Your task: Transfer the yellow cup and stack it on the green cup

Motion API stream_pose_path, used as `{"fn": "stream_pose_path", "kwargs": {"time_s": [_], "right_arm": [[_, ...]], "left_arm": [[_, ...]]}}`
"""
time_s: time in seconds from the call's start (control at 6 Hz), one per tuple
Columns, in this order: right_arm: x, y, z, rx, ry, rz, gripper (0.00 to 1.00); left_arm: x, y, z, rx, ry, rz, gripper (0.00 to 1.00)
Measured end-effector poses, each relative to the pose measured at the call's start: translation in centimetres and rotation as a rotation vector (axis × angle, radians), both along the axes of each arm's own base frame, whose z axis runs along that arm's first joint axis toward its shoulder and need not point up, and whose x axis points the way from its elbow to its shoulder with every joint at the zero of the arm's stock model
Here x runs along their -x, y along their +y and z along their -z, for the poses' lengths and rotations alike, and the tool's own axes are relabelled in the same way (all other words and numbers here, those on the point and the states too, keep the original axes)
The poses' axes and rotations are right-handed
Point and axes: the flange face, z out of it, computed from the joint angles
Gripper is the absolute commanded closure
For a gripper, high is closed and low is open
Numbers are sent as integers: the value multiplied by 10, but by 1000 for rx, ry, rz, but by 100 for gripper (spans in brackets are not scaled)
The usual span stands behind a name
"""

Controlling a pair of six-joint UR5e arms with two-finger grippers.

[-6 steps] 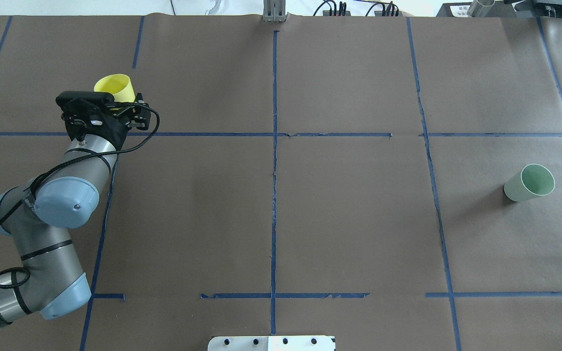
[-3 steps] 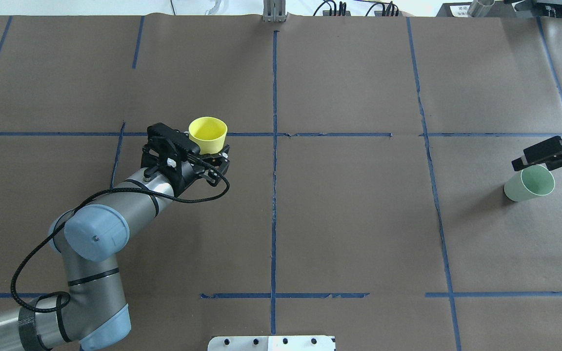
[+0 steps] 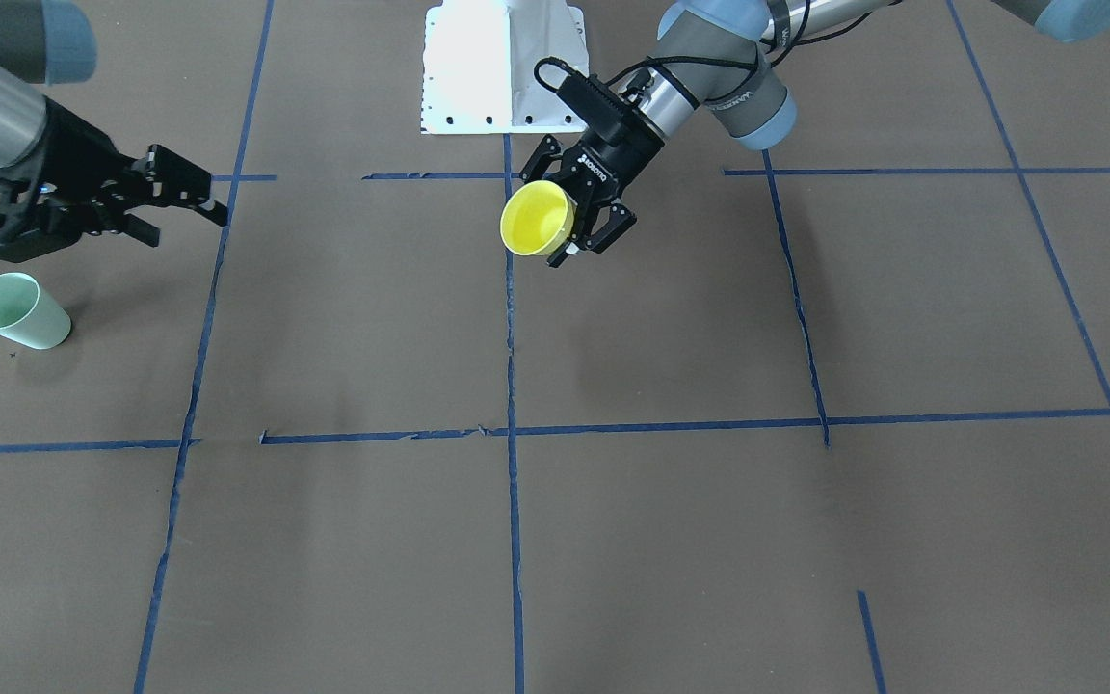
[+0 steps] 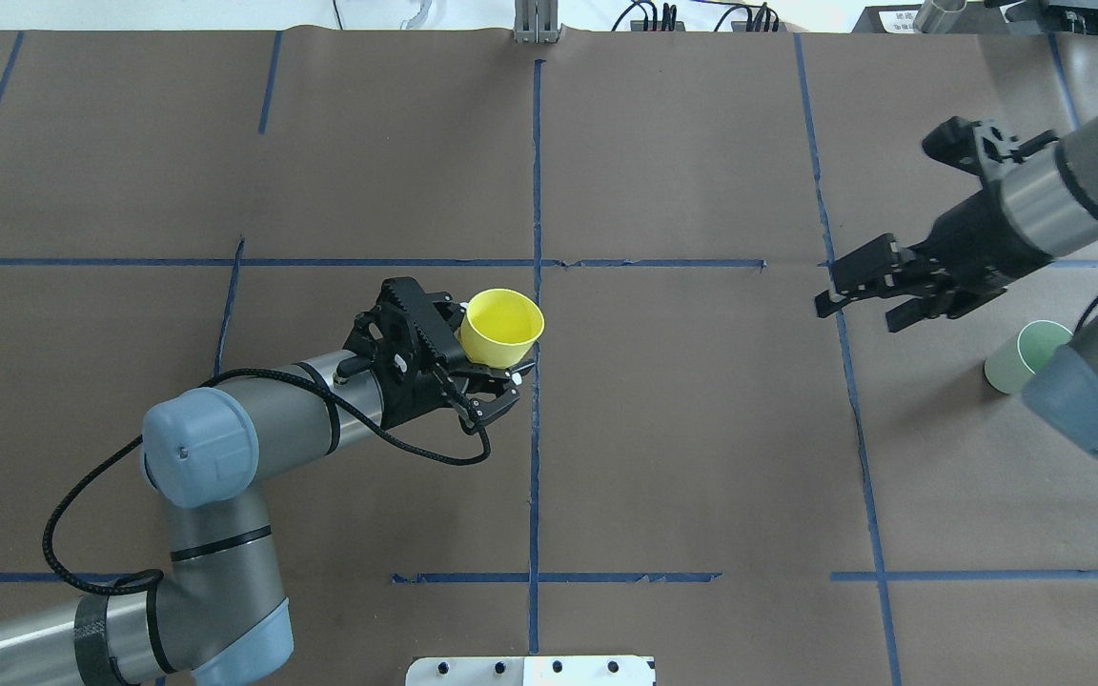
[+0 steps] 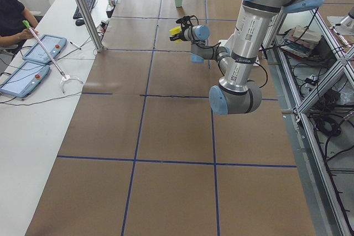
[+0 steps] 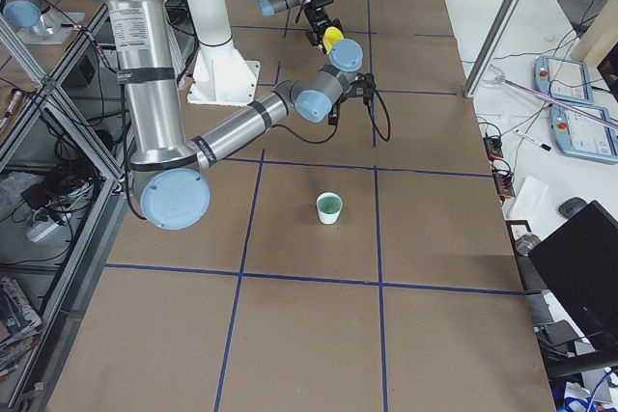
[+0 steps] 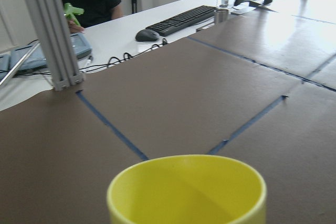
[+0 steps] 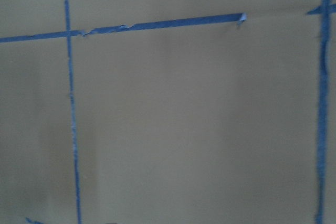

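Brown paper (image 4: 701,457) covers the table and is divided into cells by blue tape. The centre tape line (image 4: 536,429) is the reference for all positions below.

1. Left of the centre tape line: the left gripper (image 4: 499,373) is closed on the yellow cup (image 4: 503,326). The cup is mouth-up and somewhat tilted, with its rim just beside the line in the overhead view. The contact on the cup wall is hidden beneath the rim, but the fingers appear to clamp the lower wall. The exterior left view shows the cup raised off the paper.

2. Right of the centre tape line, well apart from it: the right gripper (image 4: 854,314) hangs above the paper. Its jaws are spread wide with nothing between them, and its fingertips point toward the line.

3. Farther right, beyond the right gripper: the green cup (image 4: 1016,367) stands upright on the paper, mouth up and empty. The right arm's elbow covers part of its rim in the overhead view.

Step in hand: the transfer. Judged from the open jaws facing the cup, a hand-over near the centre tape line is being set up.

Next move: bring the cup across the line into the spread jaws. The right fingers must close on free wall, clear of the left fingers, before the left gripper lets go. Stacking then requires the yellow cup upright and centred over the green cup's mouth.
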Motion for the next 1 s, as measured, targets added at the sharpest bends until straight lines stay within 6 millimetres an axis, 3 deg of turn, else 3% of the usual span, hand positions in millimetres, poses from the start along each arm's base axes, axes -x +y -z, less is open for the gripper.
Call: {"fn": "stream_pose_path", "kwargs": {"time_s": [0.17,0.5,1.0], "right_arm": [[41,12,44,40,-34,25,0],[100,41,95,70,-67,68,0],[130,46,115,82,-77,95,0]], "left_arm": [[-4,8,4,-12,14,-21,72],[-5,19,7,-21,39,-41,59],[-11,42,0,-30,49,-79,57]]}}
